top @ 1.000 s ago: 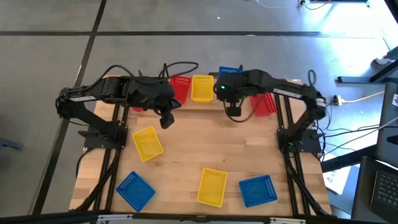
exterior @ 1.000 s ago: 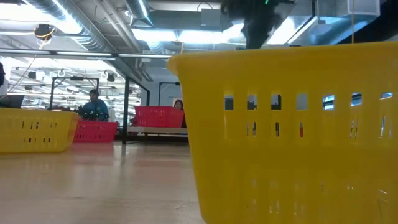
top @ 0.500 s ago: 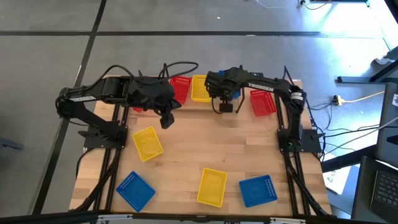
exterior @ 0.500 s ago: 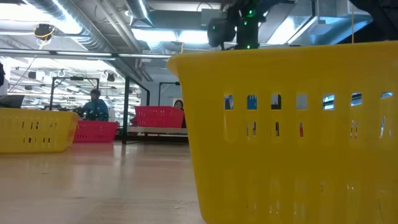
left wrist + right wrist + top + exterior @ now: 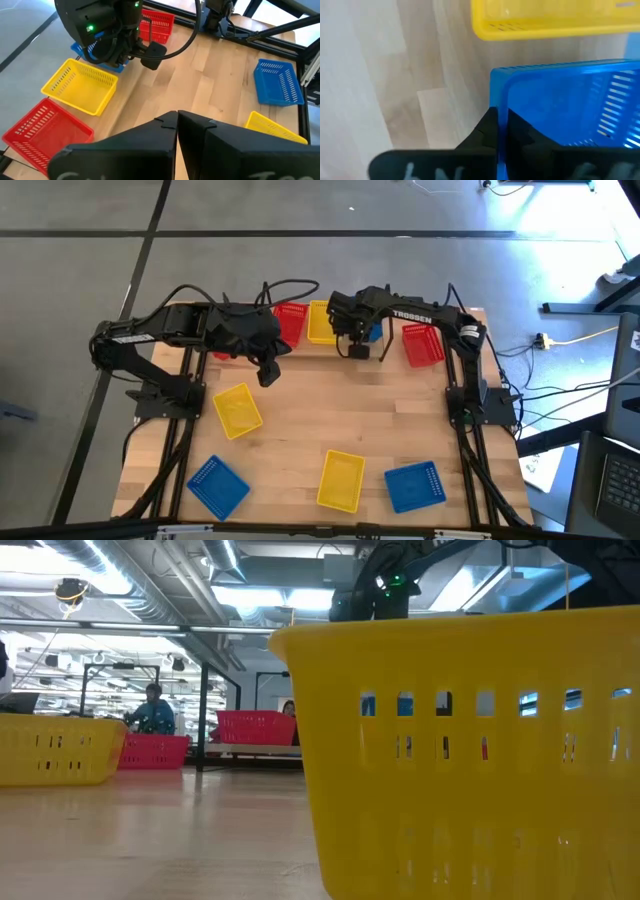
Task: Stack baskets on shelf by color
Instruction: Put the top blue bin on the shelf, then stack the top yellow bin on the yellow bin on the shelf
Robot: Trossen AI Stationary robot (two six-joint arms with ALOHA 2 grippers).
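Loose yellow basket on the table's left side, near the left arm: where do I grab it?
Pinch one long wall of the yellow basket at its top rim, coming straight down with the left gripper. It sits upright, open side up, slightly rotated, with bare table around it, so turn the wrist to match.

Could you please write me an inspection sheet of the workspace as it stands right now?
Surface: light wooden tabletop, bare in the middle.
Job's things: red, yellow and blue baskets; yellow basket at the far edge; blue basket.
Clutter: nothing seen.
Grippers: right gripper shut on the blue basket's rim; left gripper shut, empty, over the table.
Cables: black cables loop at the far edge.
Surroundings: grey floor; person in the room behind.
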